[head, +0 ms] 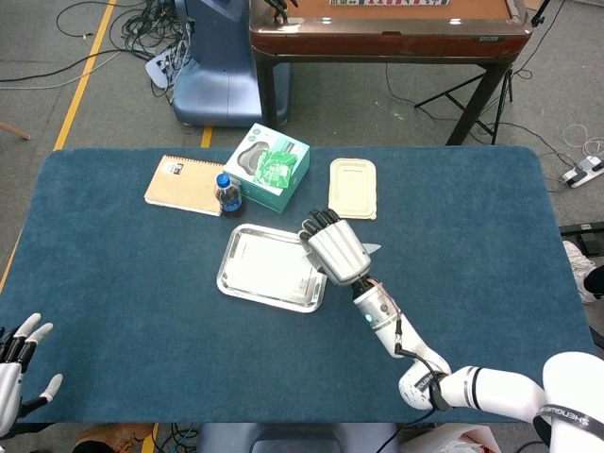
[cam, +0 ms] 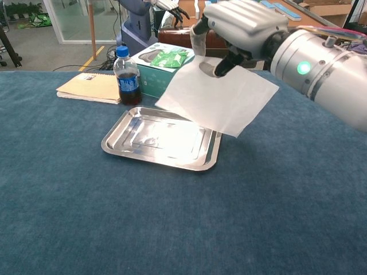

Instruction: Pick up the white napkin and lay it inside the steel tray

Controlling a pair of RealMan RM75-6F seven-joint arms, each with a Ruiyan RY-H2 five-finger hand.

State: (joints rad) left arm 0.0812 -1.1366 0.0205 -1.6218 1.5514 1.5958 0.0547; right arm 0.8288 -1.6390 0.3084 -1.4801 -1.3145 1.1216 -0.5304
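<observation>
Our right hand [cam: 241, 26] pinches the napkin [cam: 218, 97] above the tray's [cam: 123, 150] right edge; we judge it needs carrying left, then lowering. Our left hand [head: 17, 363] rests wide.

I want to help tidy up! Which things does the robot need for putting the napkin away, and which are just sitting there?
Needed:
white napkin, held up by the right hand
steel tray

Just sitting there:
cola bottle
green box
notebook
beige lid
left hand, idle
</observation>
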